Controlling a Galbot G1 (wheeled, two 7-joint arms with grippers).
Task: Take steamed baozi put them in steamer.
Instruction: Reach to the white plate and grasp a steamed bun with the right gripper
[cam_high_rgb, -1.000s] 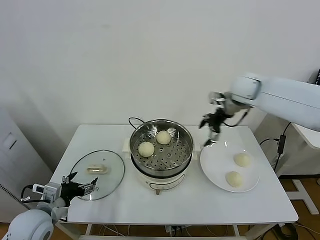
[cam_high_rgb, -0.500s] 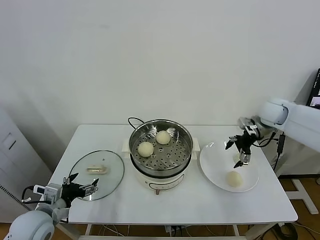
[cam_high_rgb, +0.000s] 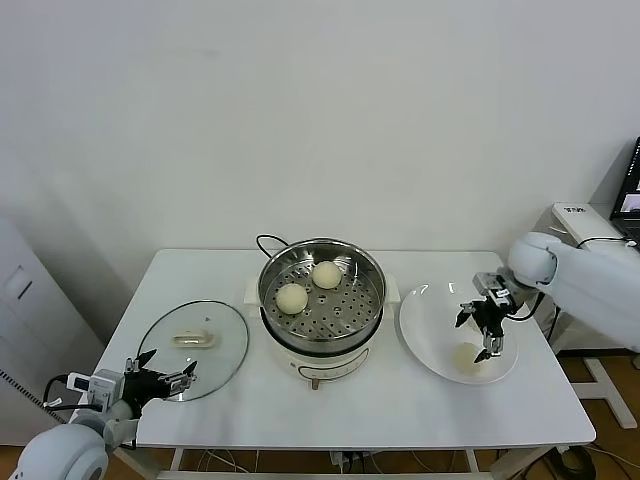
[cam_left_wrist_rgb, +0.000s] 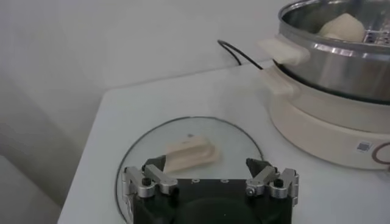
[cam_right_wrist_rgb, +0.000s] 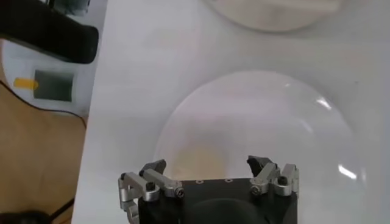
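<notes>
The right gripper (cam_high_rgb: 484, 332), jaws spread wide, hovers over the white plate (cam_high_rgb: 430, 330) just above a baozi (cam_high_rgb: 466, 353). Two baozi (cam_high_rgb: 292, 297) sit in the steamer (cam_high_rgb: 322, 292) at centre. The left gripper (cam_high_rgb: 160, 380), also released, waits at the table's near left by the glass lid (cam_high_rgb: 193, 349).

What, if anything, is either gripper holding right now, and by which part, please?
Nothing is held. The right gripper hangs open over the plate, above a steamed baozi. The left gripper is open by the glass lid.
</notes>
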